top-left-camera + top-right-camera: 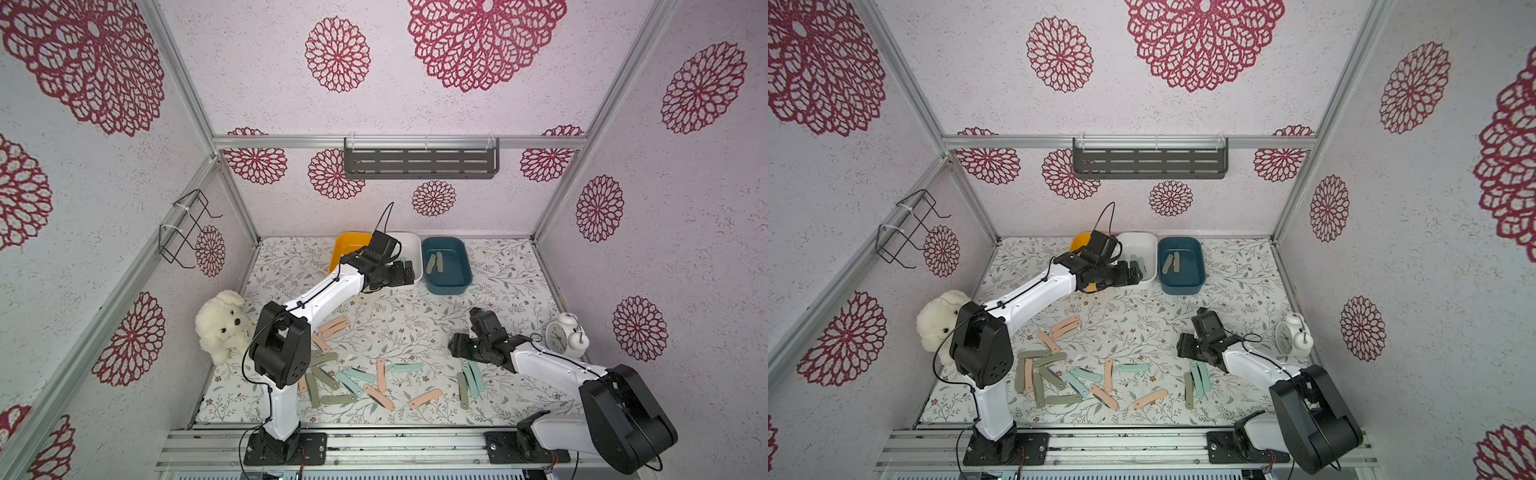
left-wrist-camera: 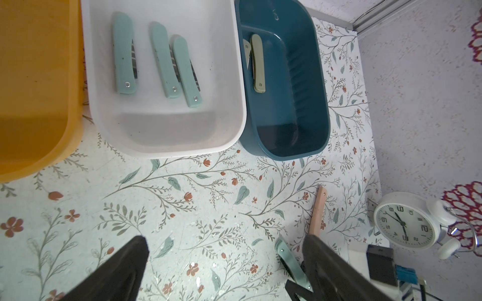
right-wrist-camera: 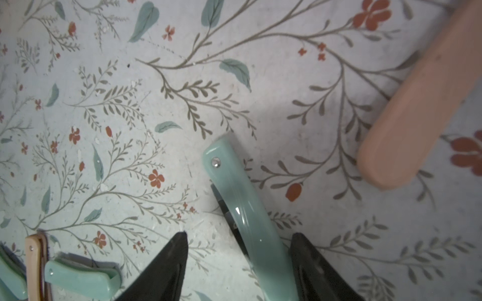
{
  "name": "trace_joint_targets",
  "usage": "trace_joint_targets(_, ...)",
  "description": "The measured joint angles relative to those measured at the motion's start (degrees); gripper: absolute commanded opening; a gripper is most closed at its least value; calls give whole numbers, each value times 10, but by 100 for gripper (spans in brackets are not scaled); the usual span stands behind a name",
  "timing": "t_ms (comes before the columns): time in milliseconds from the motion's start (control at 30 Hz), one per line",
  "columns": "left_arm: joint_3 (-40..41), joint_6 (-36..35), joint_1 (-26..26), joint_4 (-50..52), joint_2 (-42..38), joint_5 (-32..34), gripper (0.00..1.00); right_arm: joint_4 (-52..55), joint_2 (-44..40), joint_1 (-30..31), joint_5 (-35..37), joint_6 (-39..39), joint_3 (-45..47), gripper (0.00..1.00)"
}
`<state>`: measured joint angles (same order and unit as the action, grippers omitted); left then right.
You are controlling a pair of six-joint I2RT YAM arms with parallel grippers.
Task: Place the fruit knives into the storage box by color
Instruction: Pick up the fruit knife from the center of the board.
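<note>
Straddling a teal knife [image 3: 229, 182] at the tabletop [image 3: 130, 104], right tool [image 3: 239, 235] is standing half open, touching it on one side, gap on the other. Left tool [image 2: 225, 239] is hovering wide open, empty, by white box [image 2: 167, 151].

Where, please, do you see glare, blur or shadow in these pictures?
Right wrist view: glare streak on the mint knife, peach knife soft-edged. Left wrist view: shadow band inside the white box. In both top views: even light, faint shadows.
</note>
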<state>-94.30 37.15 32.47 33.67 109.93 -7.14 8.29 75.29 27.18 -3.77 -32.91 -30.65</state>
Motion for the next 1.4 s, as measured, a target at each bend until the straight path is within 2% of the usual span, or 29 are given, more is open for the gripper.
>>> trace_joint_targets(333,43,0,-10,-17,-7,-12,97,43,56,50,52,3,-52,34)
trace_joint_targets(467,44,1,-17,-22,-8,-15,97,66,72,60,61,3,-73,33)
trace_joint_targets(633,47,4,-20,-28,-11,-18,97,96,73,69,67,2,-82,40)
trace_joint_targets(767,58,5,-20,-30,-21,-23,97,110,70,80,68,2,-82,41)
trace_joint_targets(1000,60,6,-22,-29,-24,-27,97,122,75,94,84,-1,-87,32)
trace_joint_targets(1300,62,6,-35,-28,-30,-27,97,136,88,104,103,-8,-100,17)
trace_joint_targets(1400,66,6,-37,-25,-33,-27,97,137,94,104,105,-11,-107,15)
